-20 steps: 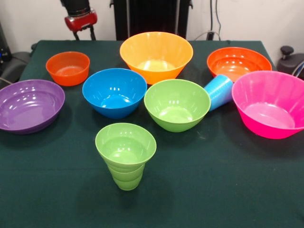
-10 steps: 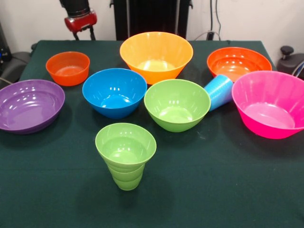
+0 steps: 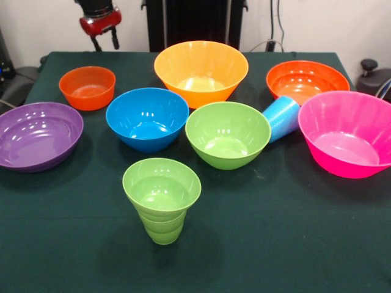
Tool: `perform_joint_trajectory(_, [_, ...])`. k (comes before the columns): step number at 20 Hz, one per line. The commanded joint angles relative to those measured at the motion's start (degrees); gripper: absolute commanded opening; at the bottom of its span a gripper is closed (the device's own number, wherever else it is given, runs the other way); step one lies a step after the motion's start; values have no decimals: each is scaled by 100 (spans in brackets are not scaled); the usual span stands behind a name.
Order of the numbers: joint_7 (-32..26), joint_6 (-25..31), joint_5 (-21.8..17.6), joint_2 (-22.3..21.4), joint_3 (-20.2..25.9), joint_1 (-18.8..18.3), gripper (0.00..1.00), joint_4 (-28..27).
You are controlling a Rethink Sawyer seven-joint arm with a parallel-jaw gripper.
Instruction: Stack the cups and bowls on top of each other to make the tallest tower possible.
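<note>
Glossy plastic lay everywhere in the front view: my gripper hung empty, fingers parted, at eleven o'clock beyond the small orange bowl. The blue cup leaned tilted between the green bowl and pink bowl; I judged it could roll if nudged.

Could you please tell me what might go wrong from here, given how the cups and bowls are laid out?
1. The light blue cup lies tilted, wedged between the green bowl and the pink bowl; reaching for it may knock either one.
2. The lime green cup stands on a narrow stepped base and could tip if bumped.
3. The hand hangs beyond the small orange bowl, with the blue bowl close by; a careless approach could clip a rim.
</note>
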Motion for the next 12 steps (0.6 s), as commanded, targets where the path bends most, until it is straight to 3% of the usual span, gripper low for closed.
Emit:
perform_joint_trajectory(1, [633, 762, 773, -1301, 420, 875, 100, -4])
perform_joint_trajectory(7, [447, 1195, 1207, -1725, 518, 956, 100, 57])
perform_joint_trajectory(12, [45, 1375, 1634, -2175, 825, 637, 100, 299])
